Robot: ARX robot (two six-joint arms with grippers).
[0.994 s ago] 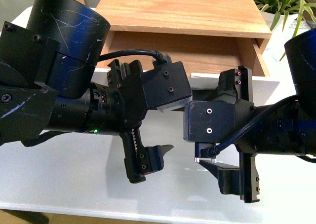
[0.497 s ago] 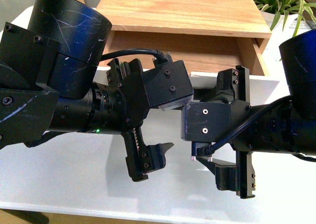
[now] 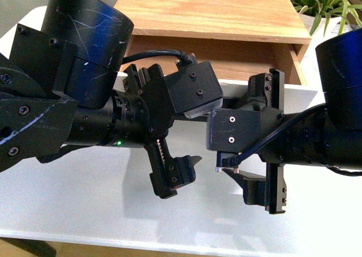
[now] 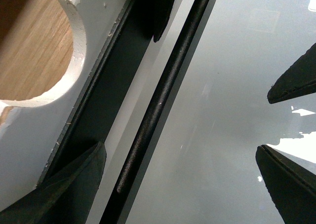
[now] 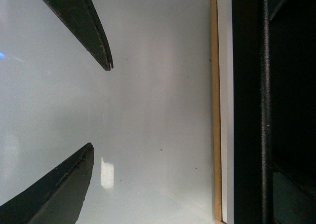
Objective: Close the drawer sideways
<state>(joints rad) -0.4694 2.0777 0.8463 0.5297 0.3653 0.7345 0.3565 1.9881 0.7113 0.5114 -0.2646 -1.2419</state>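
The drawer sits at the far side of the white surface. It is pulled out from under a wooden top. I can see its bare wood floor and one side wall. Its white front faces the two arms, which hide most of it in the front view. A green plant stands off to the right, behind the drawer.

The left gripper is turned in toward the middle, just in front of the drawer. Its fingers are spread wide apart and hold nothing. In the left wrist view the long black handle runs between them. One finger is on the drawer's side of the bar, over the white front. The other is out over the shiny surface. I cannot tell if either finger touches the bar or the front. The same view shows the round notch cut in the top edge of the front, with wood showing through it.

The right gripper points in from the other side, close to the left one. Its fingers are wide apart too, with nothing in them. In the right wrist view one hangs over bare white surface and the other is on the drawer's side of the handle. The drawer's front and black handle run along one side of that view, with the handle between the fingers.
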